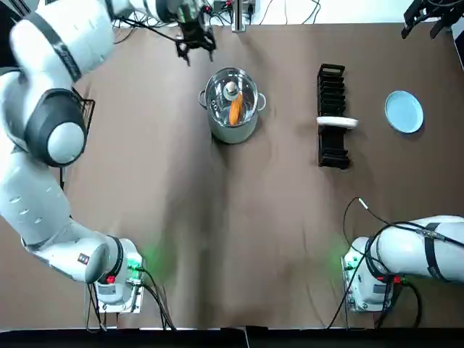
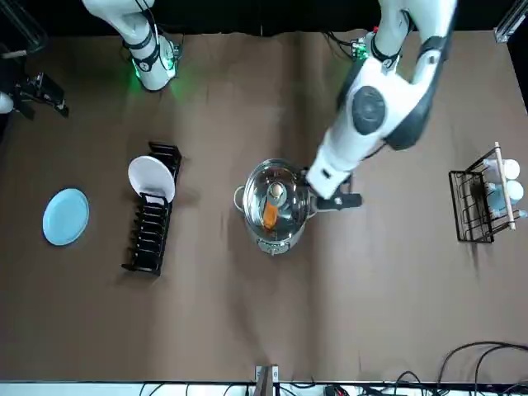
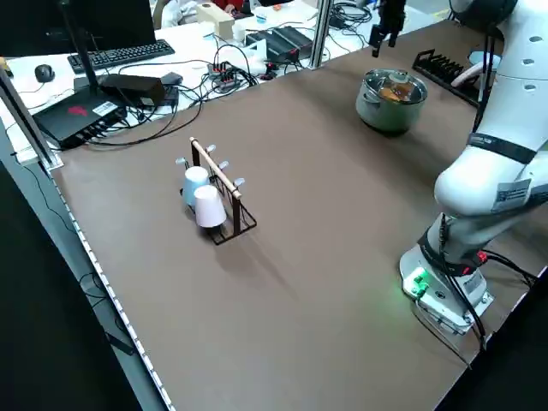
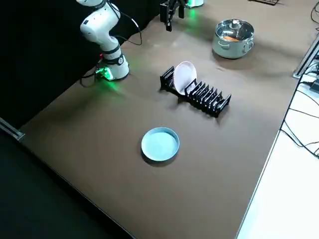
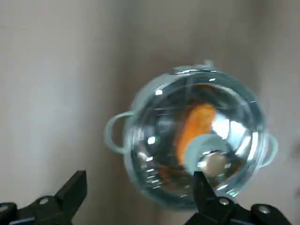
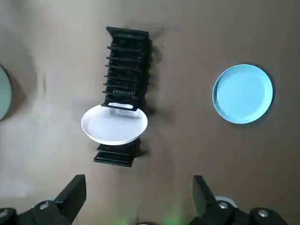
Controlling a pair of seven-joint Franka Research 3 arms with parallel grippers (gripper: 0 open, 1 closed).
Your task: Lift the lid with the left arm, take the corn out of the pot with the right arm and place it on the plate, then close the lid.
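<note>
One ear of corn lies in the pot. It shows orange under the glass lid, which sits shut on the rim.

Only the left wrist view looks straight down through the lid. There the corn runs slantwise beside the knob. The left tool stands wide, with nothing between its fingers. The top view puts that tool above the brown counter, near the pot on its far left side and clear of the lid. The front view makes it seem just beside the rim.

The right tool, also spread wide and empty, hangs well apart from the pot on its right, out past the plate. Its wrist view looks down on the blue plate and on the black rack, with a white dish standing in it. The rack stands between pot and plate.

The left side view shows the cup rack, well to the pot's left with two cups on it. Beyond the counter from the pot, it also shows a white desk with a keyboard, cables and dark boxes.

Glare on the lid hides part of the corn, and what lies under it in the pot cannot be made out. In the top view the right tool is cut off at the far right corner.
</note>
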